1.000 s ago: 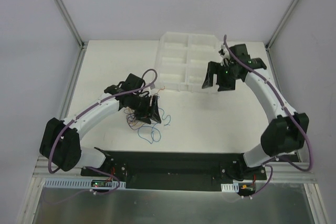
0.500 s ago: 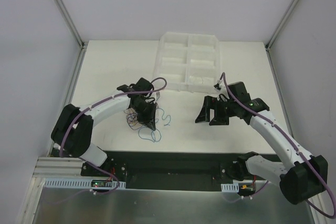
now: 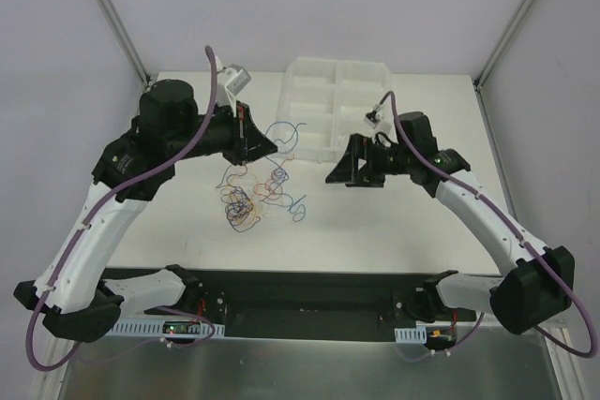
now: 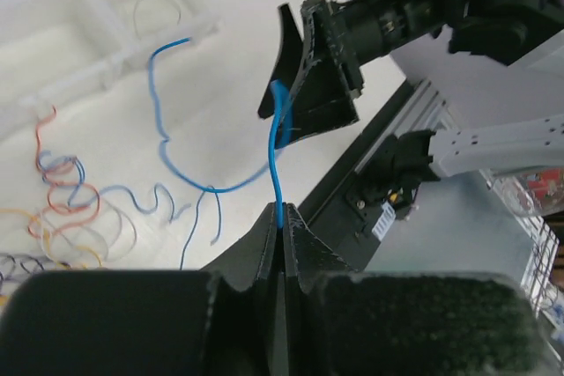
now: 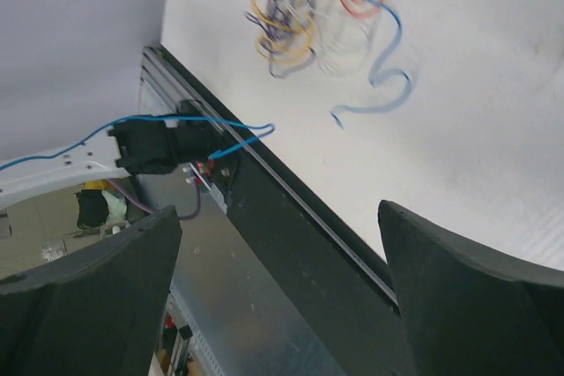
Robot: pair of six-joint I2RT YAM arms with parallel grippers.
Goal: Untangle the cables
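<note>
Both fingers of the left gripper were squeezed tight on one blue cable and held it up in the air. The right gripper had its fingers far apart, with nothing between them, and it was close to the blue cable. The other cables, red, orange and dark, lay in a curly heap on the table, just beside the clear tray. I think the job had only just begun, because only one cable was lifted and the heap looked mixed up. The left wrist view showed the tight pinch on the blue cable up close. The top view could not show that, but only it showed the whole heap and both arms.
</note>
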